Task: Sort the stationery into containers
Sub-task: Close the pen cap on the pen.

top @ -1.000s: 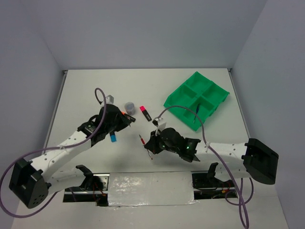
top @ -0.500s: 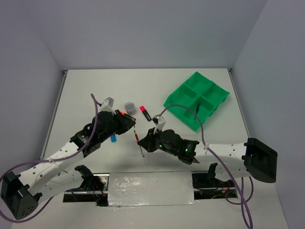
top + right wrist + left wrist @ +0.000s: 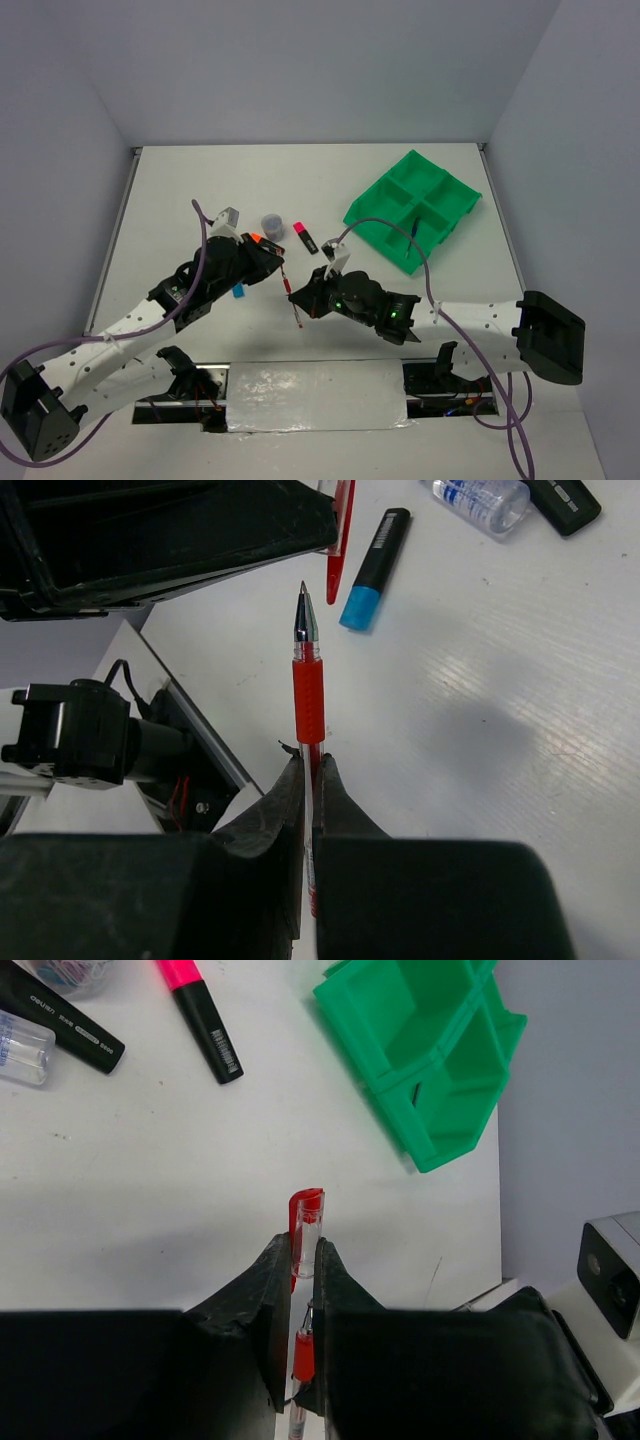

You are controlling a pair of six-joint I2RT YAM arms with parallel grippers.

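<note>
My left gripper (image 3: pixel 304 1245) is shut on a clear pen cap with a red clip (image 3: pixel 306 1218). My right gripper (image 3: pixel 311 765) is shut on a thin red pen (image 3: pixel 308 695) with its bare tip pointing at that cap (image 3: pixel 338 540). In the top view the two grippers meet at mid-table, the left gripper (image 3: pixel 281 272) just above the right gripper (image 3: pixel 306 300), with the red pen (image 3: pixel 296 312) between them. The green tray (image 3: pixel 413 208) stands at the far right and holds a blue pen (image 3: pixel 411 232). A pink highlighter (image 3: pixel 305 237), a blue highlighter (image 3: pixel 372 570), a clear tube (image 3: pixel 478 500) and a grey round piece (image 3: pixel 271 222) lie on the table.
A black highlighter (image 3: pixel 60 1022) lies next to the clear tube (image 3: pixel 25 1048), behind the left gripper. The green tray (image 3: pixel 430 1060) sits near the right wall. A taped strip and the arm bases line the near edge (image 3: pixel 315 395).
The left arm has risen a little, keeping the cap close to the pen. The right gripper has shifted slightly left with the pen; little movement in the last half second.
</note>
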